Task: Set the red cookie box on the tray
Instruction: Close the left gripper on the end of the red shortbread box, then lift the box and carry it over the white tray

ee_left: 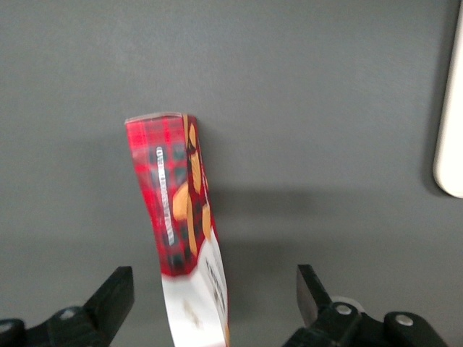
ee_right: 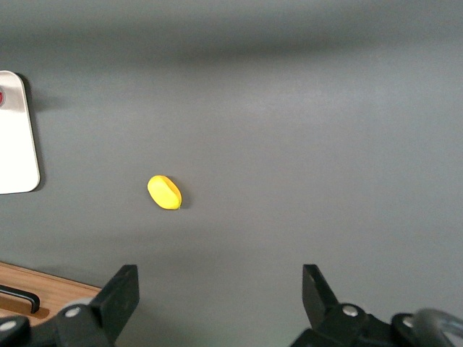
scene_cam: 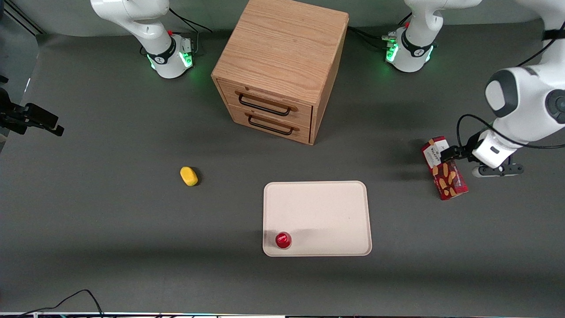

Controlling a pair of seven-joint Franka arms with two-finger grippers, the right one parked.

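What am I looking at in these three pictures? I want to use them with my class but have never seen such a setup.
These are two white robot arms bolted to a grey table. One picture looks down at the table from the front; the other two come from cameras on each arm's wrist.

On the table stand a wooden drawer cabinet, a cream tray with a small red-topped cup in one corner, and a yellow object toward the parked arm's end.

The working arm's end effector is at the red cookie box, which lies off the tray toward that arm's end. In its wrist picture the black fingers are spread apart on either side of the box, not touching it, so nothing is held yet.
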